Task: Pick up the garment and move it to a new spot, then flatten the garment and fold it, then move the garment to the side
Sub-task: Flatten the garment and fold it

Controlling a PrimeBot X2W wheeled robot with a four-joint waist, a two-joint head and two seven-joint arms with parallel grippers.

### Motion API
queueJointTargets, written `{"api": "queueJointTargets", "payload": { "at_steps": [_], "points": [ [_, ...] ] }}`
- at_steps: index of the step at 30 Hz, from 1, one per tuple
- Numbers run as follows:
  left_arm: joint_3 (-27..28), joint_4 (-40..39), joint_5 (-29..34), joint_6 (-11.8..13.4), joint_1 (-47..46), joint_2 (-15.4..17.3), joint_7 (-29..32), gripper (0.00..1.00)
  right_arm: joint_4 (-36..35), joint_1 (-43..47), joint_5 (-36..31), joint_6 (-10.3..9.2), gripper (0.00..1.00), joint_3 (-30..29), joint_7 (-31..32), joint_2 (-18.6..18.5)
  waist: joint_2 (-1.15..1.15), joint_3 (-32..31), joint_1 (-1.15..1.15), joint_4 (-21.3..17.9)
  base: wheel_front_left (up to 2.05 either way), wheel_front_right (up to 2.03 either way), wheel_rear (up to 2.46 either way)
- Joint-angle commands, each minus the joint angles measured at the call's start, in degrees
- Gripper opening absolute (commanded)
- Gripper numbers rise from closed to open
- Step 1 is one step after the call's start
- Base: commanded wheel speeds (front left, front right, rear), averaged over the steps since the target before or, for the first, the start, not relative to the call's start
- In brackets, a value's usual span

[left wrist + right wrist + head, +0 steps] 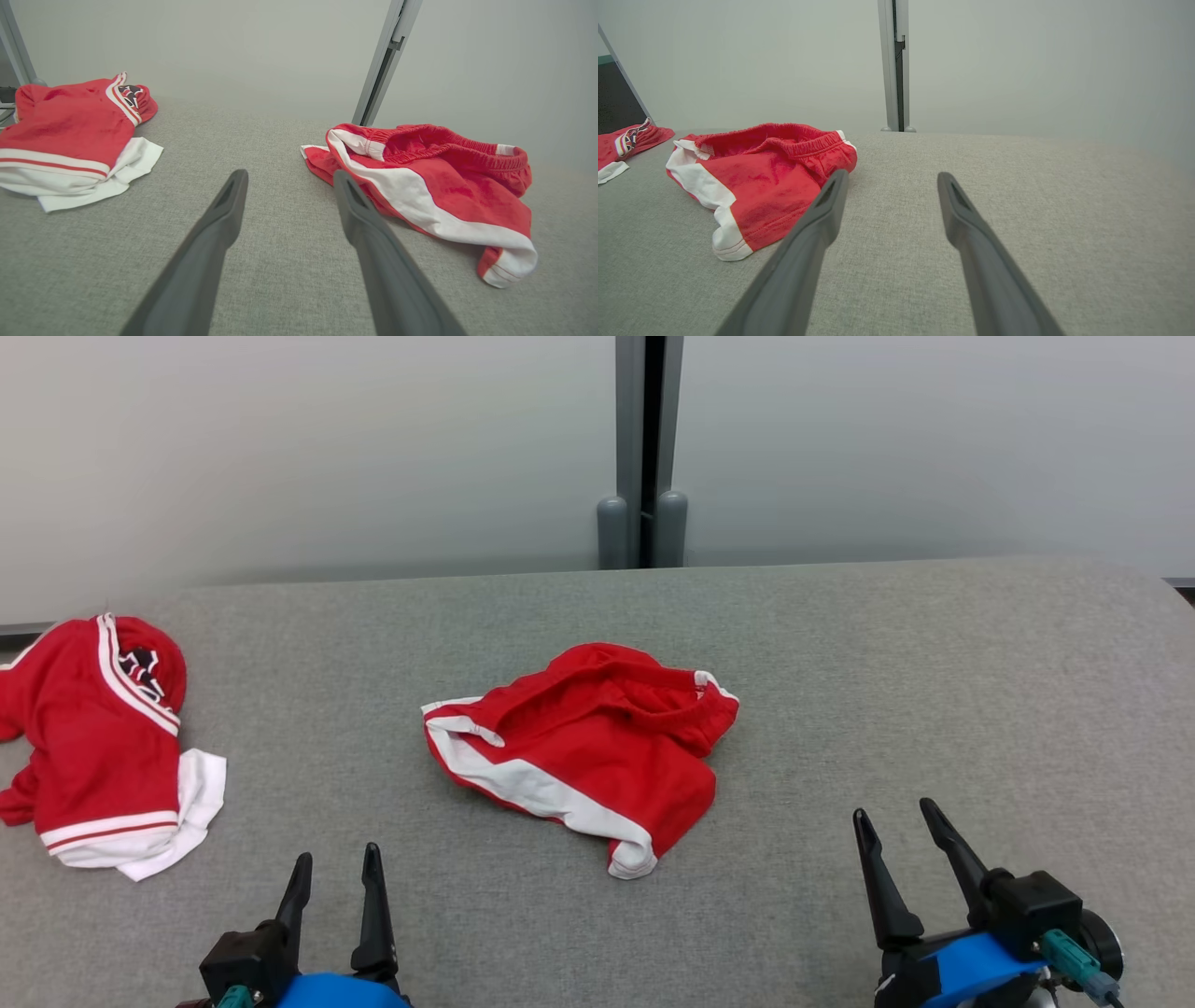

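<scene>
Garment (597,751): crumpled red shorts, white trim, gathered waistband, on grey woven surface (887,663).

Left gripper (336,861) and right gripper (894,817) — both spread, empty.

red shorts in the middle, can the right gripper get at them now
Probably yes: the right gripper is open and apart from the red shorts, with bare grey tabletop between them.
</scene>
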Motion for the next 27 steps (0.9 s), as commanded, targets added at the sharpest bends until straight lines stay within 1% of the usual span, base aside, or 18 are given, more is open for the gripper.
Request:
{"api": "queueJointTargets", "payload": {
  "at_steps": [1,3,4,7,11,16,19,23,24,25,26,27],
  "points": [
    [-0.2,0.0,0.5,-0.2,-0.9,0.0,-0.2,1.0,0.3,-0.9,-0.5,0.01,1.0,-0.3,-0.2,-0.2,0.0,0.4,0.0,0.5,0.0,0.0,0.0],
    [-0.3,-0.1,0.5,-0.3,-1.3,-0.1,-0.2,1.0,0.8,-1.7,-1.5,0.01,1.0,0.4,-0.2,-0.2,0.0,0.9,0.0,1.3,0.0,0.0,0.0],
    [-0.2,-0.3,0.5,-0.3,-1.5,-0.1,-0.2,1.0,1.1,-2.3,-2.1,0.01,1.0,1.8,-0.2,-0.1,0.0,1.3,0.0,1.6,0.0,0.0,0.0],
    [-0.4,-0.5,0.9,-0.4,-1.9,-0.2,-0.2,1.0,3.8,-4.4,-1.2,0.01,1.0,6.4,-0.2,-0.1,0.0,2.3,0.0,3.0,0.0,0.0,0.0],
    [-0.8,-1.1,0.9,-0.5,-3.0,-0.3,-0.2,1.0,10.7,-8.7,-1.5,0.01,1.0,11.9,-0.2,-0.2,0.0,3.9,0.0,5.7,0.0,0.0,0.0],
    [-1.3,-1.1,0.6,-0.3,-3.8,-0.4,-0.2,1.0,19.7,-13.7,0.3,0.01,1.0,16.8,0.1,-0.2,0.0,5.8,0.0,9.2,0.0,0.0,0.0],
    [-1.6,-1.0,0.6,-0.1,-3.8,-0.4,-0.2,1.0,23.8,-16.0,0.9,0.01,1.0,17.3,0.2,-0.3,0.0,6.7,0.0,10.9,0.0,0.0,0.0],
    [-1.9,-0.9,0.5,0.0,-4.1,-0.4,-0.2,1.0,26.4,-17.6,1.2,0.01,1.0,17.6,0.1,-0.2,0.0,7.3,0.0,12.3,0.0,0.0,0.0],
    [-2.1,-0.8,0.4,0.0,-4.1,-0.5,-0.2,1.0,27.1,-18.0,1.2,0.01,0.9,17.7,0.1,-0.2,0.0,7.3,0.0,12.6,0.0,0.0,0.0],
    [-2.2,-0.8,0.3,0.1,-4.2,-0.5,-0.2,1.0,27.9,-18.4,1.2,0.01,0.46,17.6,0.0,-0.2,0.0,7.4,0.0,12.9,0.0,0.0,0.0],
    [-2.3,-0.8,0.1,0.1,-4.2,-0.5,-0.2,1.0,28.6,-18.8,1.3,0.01,0.33,17.4,0.0,-0.2,0.0,7.4,0.0,13.0,0.0,0.0,0.0],
    [-2.4,-0.9,0.0,0.1,-4.3,-0.5,-0.2,1.0,29.2,-19.1,1.1,0.01,0.0,17.1,0.0,-0.2,0.0,7.4,0.0,13.1,0.0,0.0,0.0]
  ]
}}
